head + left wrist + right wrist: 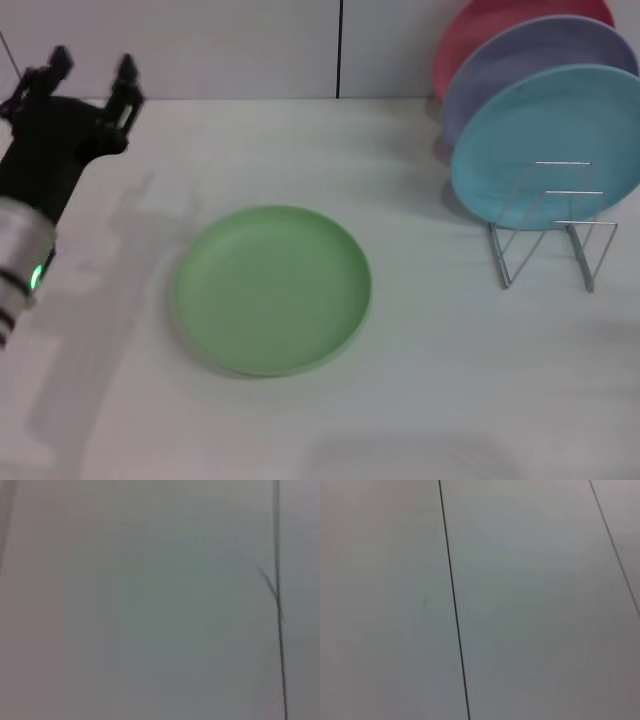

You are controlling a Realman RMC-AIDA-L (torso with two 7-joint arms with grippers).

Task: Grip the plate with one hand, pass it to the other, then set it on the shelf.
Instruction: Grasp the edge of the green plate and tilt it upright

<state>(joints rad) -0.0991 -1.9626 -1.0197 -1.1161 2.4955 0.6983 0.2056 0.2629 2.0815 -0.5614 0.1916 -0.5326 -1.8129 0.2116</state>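
I see my left gripper point(92, 70) with fingers spread wide and holding nothing, up and well left of the light green plate point(272, 288), which lies flat on the white table point(450, 380), with the wire shelf point(553, 225) to its right, apparently propping the turquoise plate point(545, 145).

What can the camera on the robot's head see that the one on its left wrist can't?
Only the head view shows the work: the light green plate lying flat on the white table, the left claw raised beyond the plate toward the robot's left with its fingers apart and nothing in it, and the wire rack holding a turquoise plate, a lavender plate and a pink plate on edge. The left wrist view shows a blank grey surface with a thin dark line. They share no recognisable object; the right claw appears in neither.
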